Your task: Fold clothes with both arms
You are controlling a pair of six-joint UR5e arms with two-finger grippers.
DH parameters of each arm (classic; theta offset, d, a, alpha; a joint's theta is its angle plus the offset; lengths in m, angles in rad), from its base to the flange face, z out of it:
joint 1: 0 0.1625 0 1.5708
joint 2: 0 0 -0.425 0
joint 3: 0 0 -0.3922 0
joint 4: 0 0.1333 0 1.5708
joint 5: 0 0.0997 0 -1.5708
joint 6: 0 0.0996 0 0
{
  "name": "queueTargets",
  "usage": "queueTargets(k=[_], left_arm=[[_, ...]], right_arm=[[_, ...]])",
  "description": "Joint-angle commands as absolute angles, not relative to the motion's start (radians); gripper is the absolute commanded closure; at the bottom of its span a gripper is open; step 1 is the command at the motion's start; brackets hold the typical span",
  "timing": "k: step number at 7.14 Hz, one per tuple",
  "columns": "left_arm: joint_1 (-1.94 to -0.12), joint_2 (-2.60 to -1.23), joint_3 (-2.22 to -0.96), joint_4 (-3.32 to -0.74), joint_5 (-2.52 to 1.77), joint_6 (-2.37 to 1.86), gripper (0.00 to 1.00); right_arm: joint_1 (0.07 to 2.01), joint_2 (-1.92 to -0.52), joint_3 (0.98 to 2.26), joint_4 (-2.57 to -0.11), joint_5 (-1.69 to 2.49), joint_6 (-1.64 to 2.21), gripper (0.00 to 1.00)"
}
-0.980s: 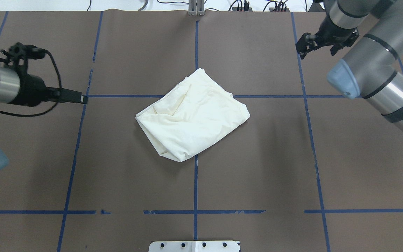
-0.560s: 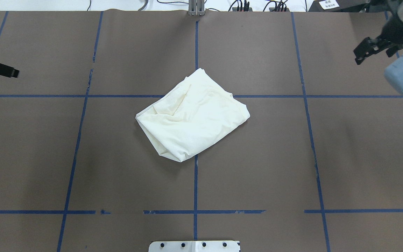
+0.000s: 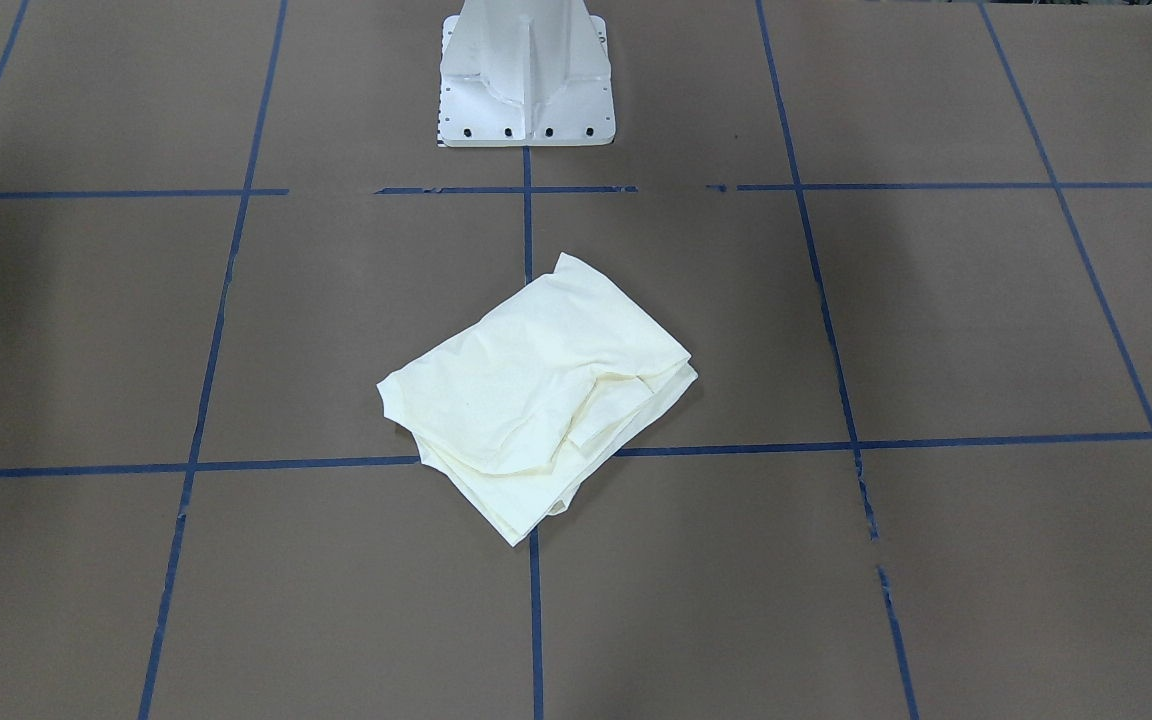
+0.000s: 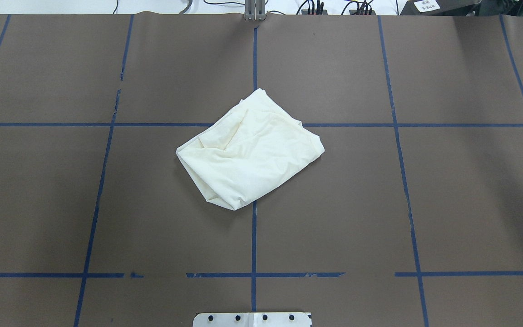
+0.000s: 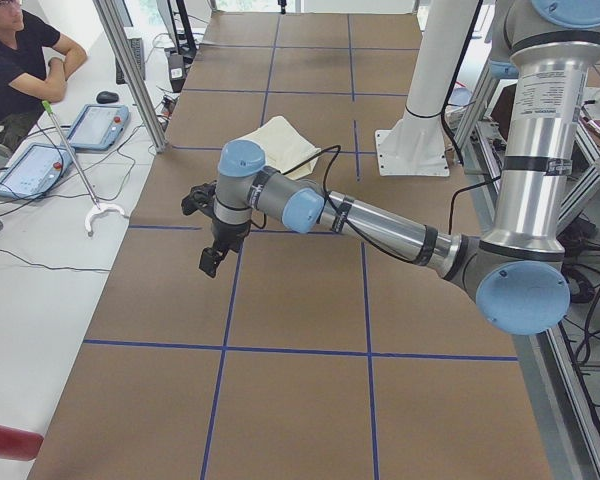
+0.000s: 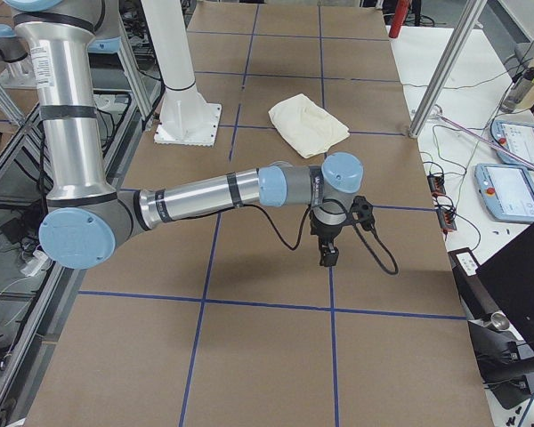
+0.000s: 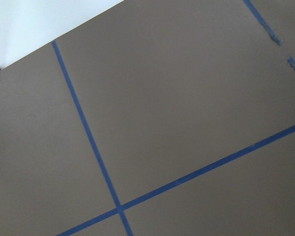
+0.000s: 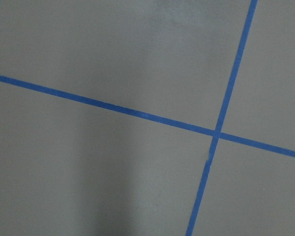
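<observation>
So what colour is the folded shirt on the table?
The shirt is plain cream, with no print showing. It shows best in the overhead view.

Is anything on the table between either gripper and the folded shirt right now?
Nothing visible. The left gripper and the right gripper hang toward opposite ends of the table. Only bare brown surface with blue tape lines lies between each and the shirt.
</observation>
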State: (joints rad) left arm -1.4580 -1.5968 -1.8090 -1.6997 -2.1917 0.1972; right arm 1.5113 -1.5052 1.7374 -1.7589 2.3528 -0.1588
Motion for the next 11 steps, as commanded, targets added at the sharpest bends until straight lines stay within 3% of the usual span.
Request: queueTargets(k=[1,5,11], left_arm=[[-1.476,-1.522,-1.774,-1.741,-2.250,0.279,0.00],[-1.482,-1.506,-1.648,-1.746,-2.218,0.275,0.00],[-1.523,-1.505,-1.634,-1.652,-2.330,0.149,0.00]], right_arm=[[1.552,-1.557,1.717,-1.755,2.359,-0.181,0.00],[1.565,-1.618,1.712,-1.753,2.350,-0.164,0.00],[1.630,-1.674,1.675,-1.752,2.430,-0.166,0.00]])
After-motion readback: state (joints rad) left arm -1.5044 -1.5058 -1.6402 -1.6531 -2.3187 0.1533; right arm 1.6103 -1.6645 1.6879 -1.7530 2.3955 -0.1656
